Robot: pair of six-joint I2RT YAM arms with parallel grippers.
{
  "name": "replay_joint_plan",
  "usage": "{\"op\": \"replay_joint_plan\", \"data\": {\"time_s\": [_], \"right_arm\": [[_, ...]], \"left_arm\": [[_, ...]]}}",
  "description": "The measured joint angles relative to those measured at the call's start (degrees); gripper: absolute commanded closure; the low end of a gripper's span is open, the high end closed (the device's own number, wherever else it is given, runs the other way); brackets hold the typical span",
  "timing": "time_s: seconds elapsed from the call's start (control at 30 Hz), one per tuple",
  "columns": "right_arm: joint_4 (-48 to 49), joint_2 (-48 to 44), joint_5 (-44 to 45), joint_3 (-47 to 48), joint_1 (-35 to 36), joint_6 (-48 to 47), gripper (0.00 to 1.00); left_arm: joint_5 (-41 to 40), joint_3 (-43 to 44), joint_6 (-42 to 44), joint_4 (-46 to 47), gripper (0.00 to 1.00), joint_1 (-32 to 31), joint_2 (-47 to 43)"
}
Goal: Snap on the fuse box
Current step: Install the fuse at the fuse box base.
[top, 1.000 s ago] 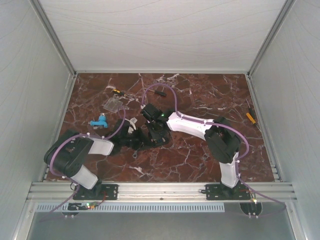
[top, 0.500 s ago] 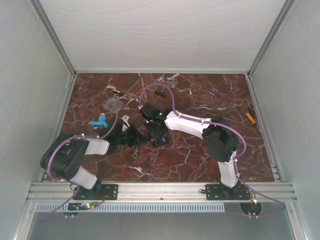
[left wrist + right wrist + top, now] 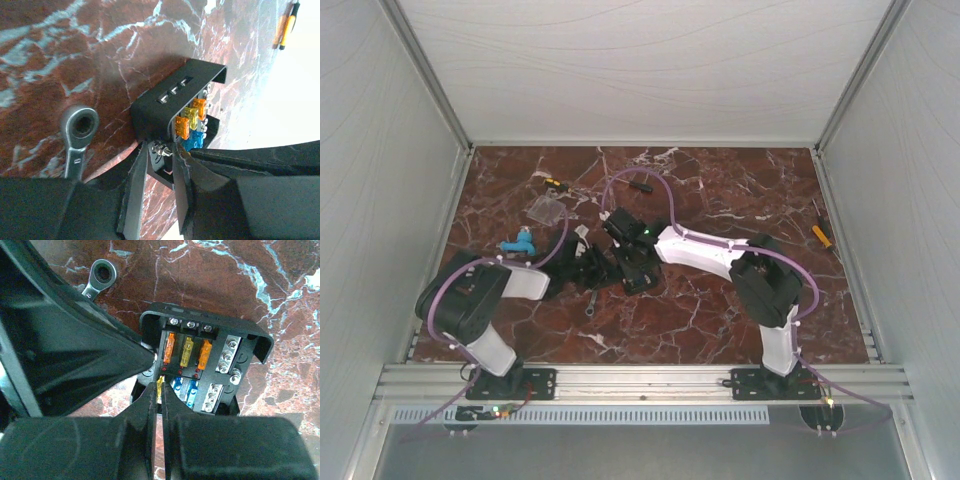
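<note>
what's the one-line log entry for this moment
left gripper: shut on fuse box edge | right gripper: shut, tips at yellow fuse | clear cover: off, lying apart
</note>
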Motion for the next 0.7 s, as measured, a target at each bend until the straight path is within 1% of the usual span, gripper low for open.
{"op": "replay_joint_plan", "data": {"time_s": [0.2, 0.57, 0.7], "right_arm": [[1.38, -1.46, -0.31, -1.62, -0.26, -0.79, 1.00], [-2.25, 0.76, -0.35, 1.25, -2.71, -0.79, 1.00], [-2.16, -0.46, 0.28, 0.57, -2.80, -1.27, 0.99]], "left_arm": [[-1.36, 1.16, -0.70, 1.11, 0.81, -2.40, 1.44], [-4.33, 1.62, -2.95, 4.09, 0.84, -4.90, 2.78], [-5.73, 1.09, -4.07, 5.51, 0.83, -5.95, 2.75]]}}
